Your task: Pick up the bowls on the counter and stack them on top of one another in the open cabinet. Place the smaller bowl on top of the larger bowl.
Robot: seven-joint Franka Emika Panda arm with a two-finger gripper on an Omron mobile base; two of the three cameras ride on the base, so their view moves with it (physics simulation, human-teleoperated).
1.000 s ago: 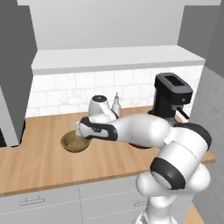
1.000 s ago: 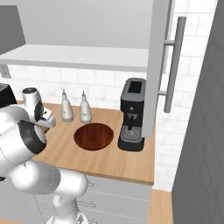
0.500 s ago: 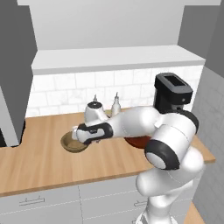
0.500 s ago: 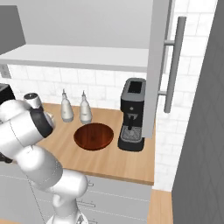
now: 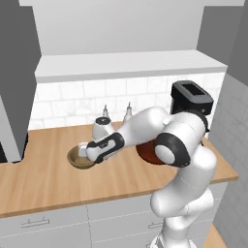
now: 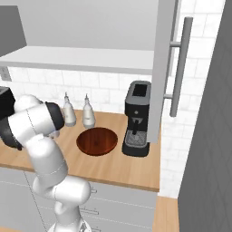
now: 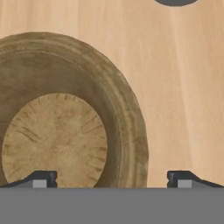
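Change: arm lower than before; gripper point(image 7: 111, 179) now down at small bowl point(image 5: 79, 158).
Fingers: spread wide, straddling bowl's rim, nothing held.
Large bowl point(image 6: 97, 141): on counter point(image 5: 43, 177).
Room: white tile wall, open cabinet point(image 5: 121, 65) above.

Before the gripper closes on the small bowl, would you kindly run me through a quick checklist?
1. Gripper open: ok.
2. Small bowl upright on the counter: ok.
3. Bowl's right rim between the fingertips: ok, one tip over the inside, one outside.
4. Low enough to grip the rim: cannot tell.
5. Large bowl free on the counter, away from the hand: ok.
6. Cabinet shelf open for stacking: ok.
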